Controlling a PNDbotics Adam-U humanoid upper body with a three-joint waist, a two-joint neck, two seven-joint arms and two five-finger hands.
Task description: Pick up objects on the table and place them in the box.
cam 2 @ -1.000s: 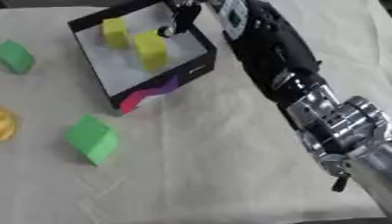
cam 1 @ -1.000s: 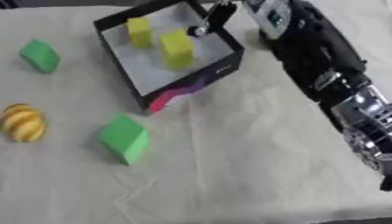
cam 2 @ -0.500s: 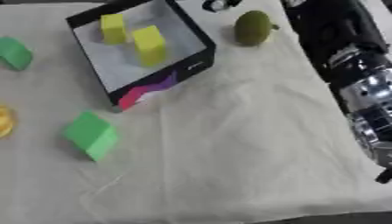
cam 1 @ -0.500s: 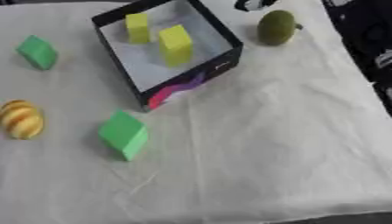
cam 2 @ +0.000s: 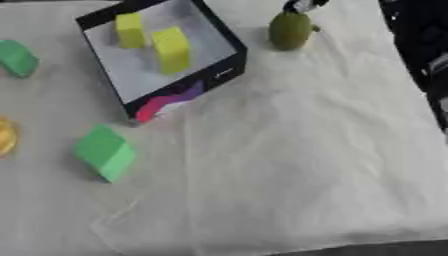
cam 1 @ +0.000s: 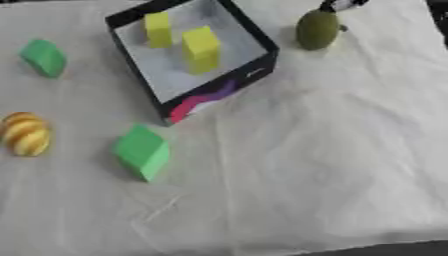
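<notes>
Blocks and fruit lie on the white cloth [cam 1: 332, 150]: at far left a green block [cam 1: 44, 57] and a striped yellow ball [cam 1: 24, 134], then a second green block [cam 1: 142, 151]. Next, the black box [cam 1: 219, 92] holds two yellow blocks [cam 1: 201, 49]. Right of it an olive-green pear [cam 1: 317, 29] stands on the cloth; the right hand [cam 1: 341, 5] just above it barely shows, and I cannot tell its fingers' state

I read both views as evenly bright, soft throughout with motion blur; shadows faint, no glare.

table [cam 1: 350, 165] | wrinkled white cloth cover | dark floor at bottom edge
</notes>
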